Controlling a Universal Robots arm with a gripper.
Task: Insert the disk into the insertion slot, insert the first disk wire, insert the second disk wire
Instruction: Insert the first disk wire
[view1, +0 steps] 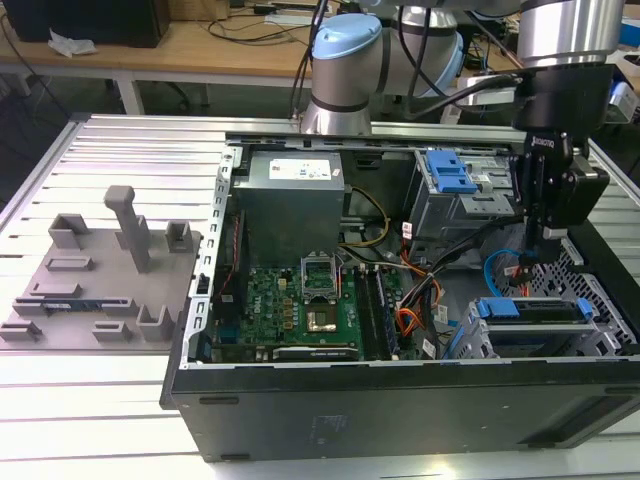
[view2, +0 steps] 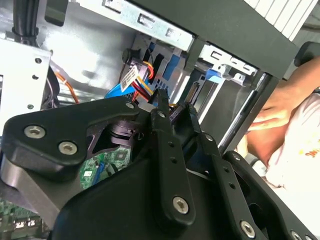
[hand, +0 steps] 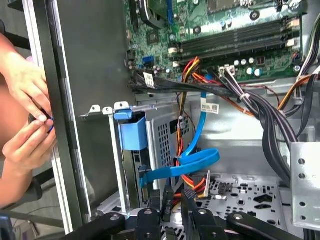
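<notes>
While the black pincer (view2: 176, 106) nips a boxy connector (view2: 174, 114), the blue-framed disk (view1: 540, 312) lies caged.

Blue-framed disk (view1: 500, 308) seated level inside insertion slot (view1: 470, 340), perforated silver cage, 4 o'clock in exterior view; blue wire (hand: 197, 162) touching disk.

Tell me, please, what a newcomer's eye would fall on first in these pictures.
The open computer case with its green motherboard dominates the exterior view, and the gripper hangs down into it at that view's right, close to the disk in the insertion slot. In the first wrist view, a bright blue cable loops beside that slot, while a person's hands are outside the case wall.
</notes>
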